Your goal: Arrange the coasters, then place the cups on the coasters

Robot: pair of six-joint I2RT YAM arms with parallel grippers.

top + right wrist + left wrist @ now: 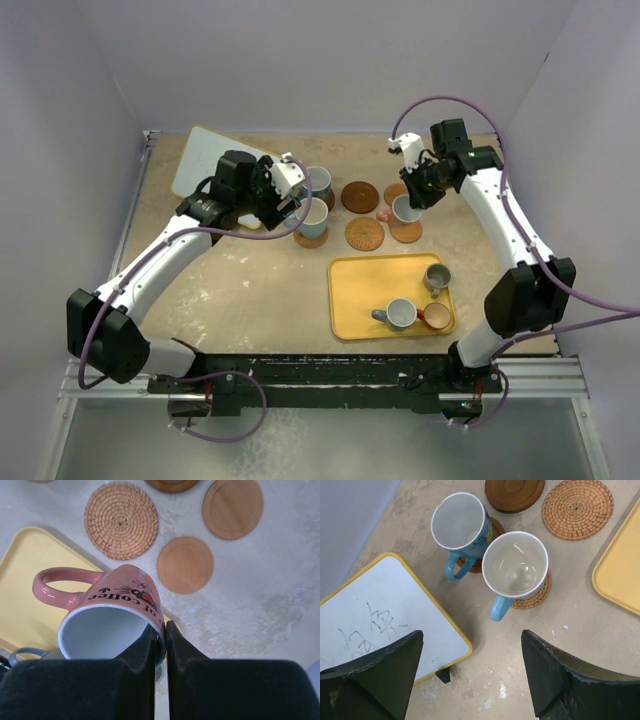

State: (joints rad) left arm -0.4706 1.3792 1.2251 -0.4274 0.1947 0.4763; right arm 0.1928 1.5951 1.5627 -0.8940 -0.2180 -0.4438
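My right gripper (159,630) is shut on the rim of a pink cup (120,610), one finger inside and one outside. It holds the cup (405,208) tilted above the table near a light wooden coaster (185,564). Another wooden coaster (233,507) and a woven one (121,520) lie beyond. My left gripper (471,636) is open and empty, hovering short of two light blue cups (462,522) (516,564). One cup stands on a dark coaster (495,529), the other on a woven coaster (536,596). A bare dark coaster (360,196) lies in the middle.
The yellow tray (355,300) at the near right holds a grey cup (437,275), a blue-grey cup (400,313) and an orange-brown cup (436,316). A white board with a yellow rim (380,610) lies at the far left, under my left gripper.
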